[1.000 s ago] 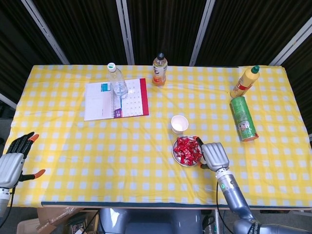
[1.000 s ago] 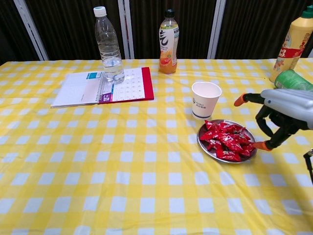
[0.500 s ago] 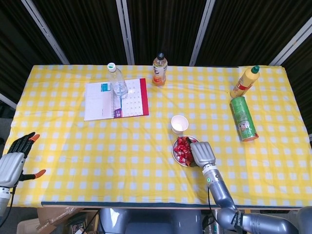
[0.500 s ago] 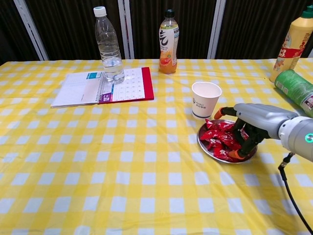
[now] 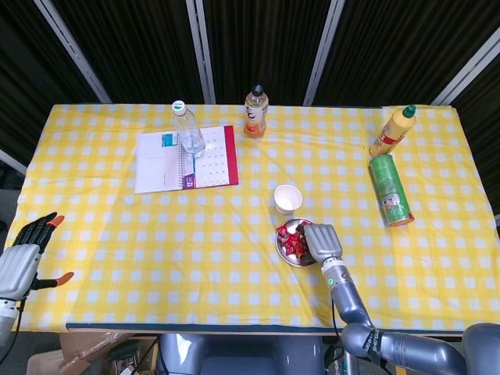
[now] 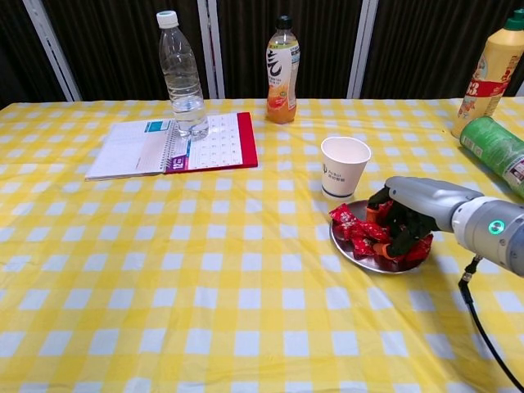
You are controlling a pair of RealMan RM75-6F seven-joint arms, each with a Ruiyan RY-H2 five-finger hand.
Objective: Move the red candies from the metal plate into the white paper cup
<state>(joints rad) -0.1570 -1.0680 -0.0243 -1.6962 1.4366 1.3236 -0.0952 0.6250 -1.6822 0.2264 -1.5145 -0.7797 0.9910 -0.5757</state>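
Observation:
Red candies (image 6: 354,230) lie heaped on the metal plate (image 6: 348,249), which sits right of centre near the table's front. In the head view the candies (image 5: 291,241) show on the left part of the plate (image 5: 280,249). My right hand (image 6: 403,221) is down in the pile's right side, fingers curled in around some candies; from above, the hand (image 5: 320,241) covers the plate's right half. The white paper cup (image 6: 345,167) stands upright just behind the plate, also visible as the cup (image 5: 287,198). My left hand (image 5: 23,256) is held open above the table's front left corner.
A water bottle (image 5: 187,130) stands on an open notebook (image 5: 186,158) at the back left. An orange drink bottle (image 5: 255,112) is at back centre. A yellow sauce bottle (image 5: 393,130) and a green can (image 5: 389,190) lying on its side are at the right.
My right hand moved left from beside the plate onto the candies and its fingers curled in, pushing some candies toward the plate's left. The left hand has stayed still.

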